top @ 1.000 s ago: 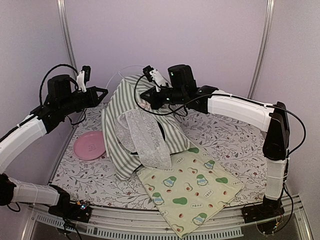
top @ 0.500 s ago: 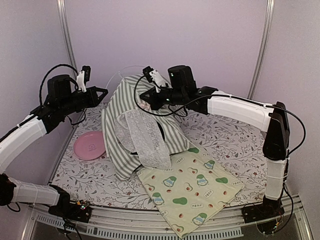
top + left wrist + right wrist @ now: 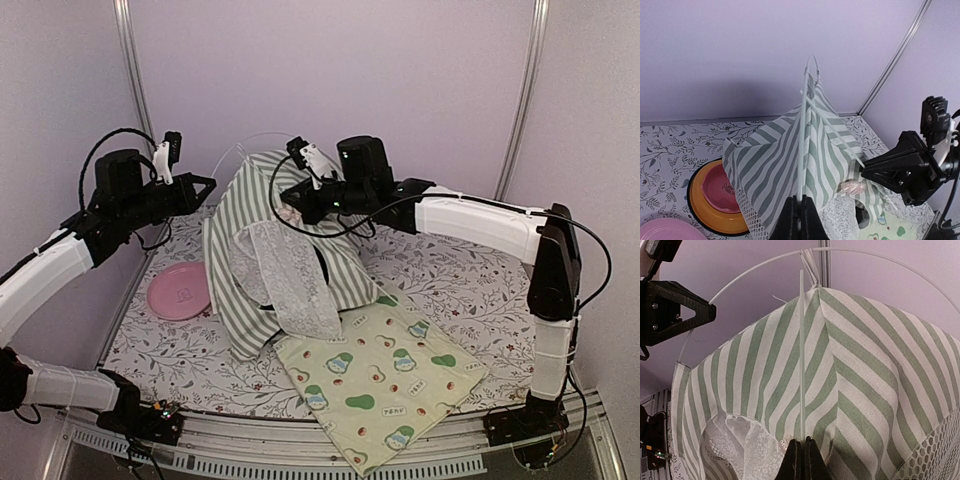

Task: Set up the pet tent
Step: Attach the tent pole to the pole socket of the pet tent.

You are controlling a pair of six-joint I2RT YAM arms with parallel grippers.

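Left of centre on the surface (image 3: 450,270), the pet tent (image 3: 262,250) stands propped because the left pincer (image 3: 799,210) and right pincer (image 3: 801,452) each clamp shut on a thin white pole (image 3: 802,145), apparently steadying its peak.

The left tool (image 3: 207,184) and right tool (image 3: 286,192) flank the peak of the striped pet tent (image 3: 235,295).

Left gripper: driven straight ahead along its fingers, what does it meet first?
The pet tent. The left gripper is shut on a thin white pole bowed out clear of the striped fabric, and that fabric fills the line ahead in the wrist view. Exact depth is unclear.
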